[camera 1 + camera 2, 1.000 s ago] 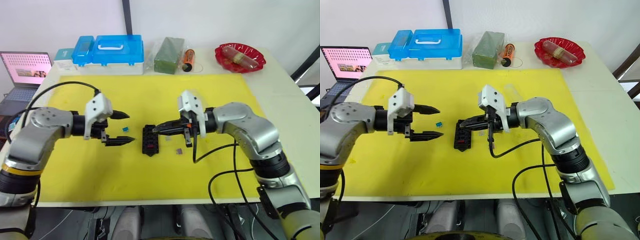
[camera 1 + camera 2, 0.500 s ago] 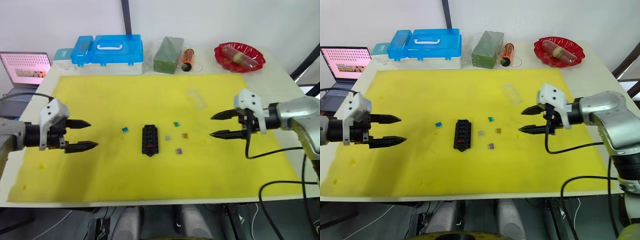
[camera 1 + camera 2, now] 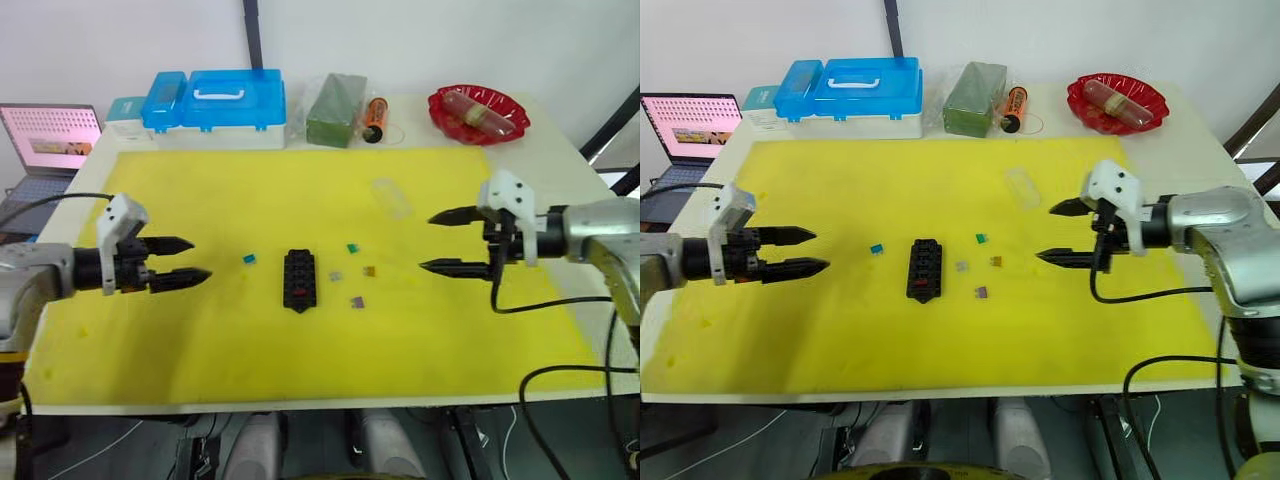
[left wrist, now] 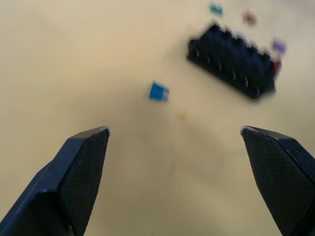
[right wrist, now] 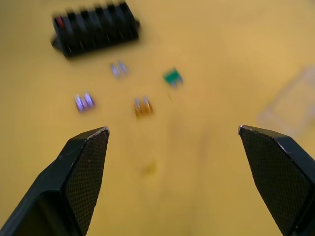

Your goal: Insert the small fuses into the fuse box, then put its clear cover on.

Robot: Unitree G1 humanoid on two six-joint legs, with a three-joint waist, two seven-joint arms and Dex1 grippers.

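Left gripper (image 3: 188,261) hovers over the left side of the yellow mat (image 3: 250,340), fingers parted, holding nothing. Teal fuse (image 3: 250,259) lies to its right, between it and the fuse box (image 3: 300,279). Fuse box sits mid-mat, a red fuse (image 3: 302,292) seated in its near end. Right of the box, loose on the mat: grey fuse (image 3: 335,276), purple fuse (image 3: 357,302), green fuse (image 3: 353,248), orange fuse (image 3: 369,271). Clear cover (image 3: 391,197) lies farther back. Right gripper (image 3: 446,241) hovers right of these, fingers spread, empty.
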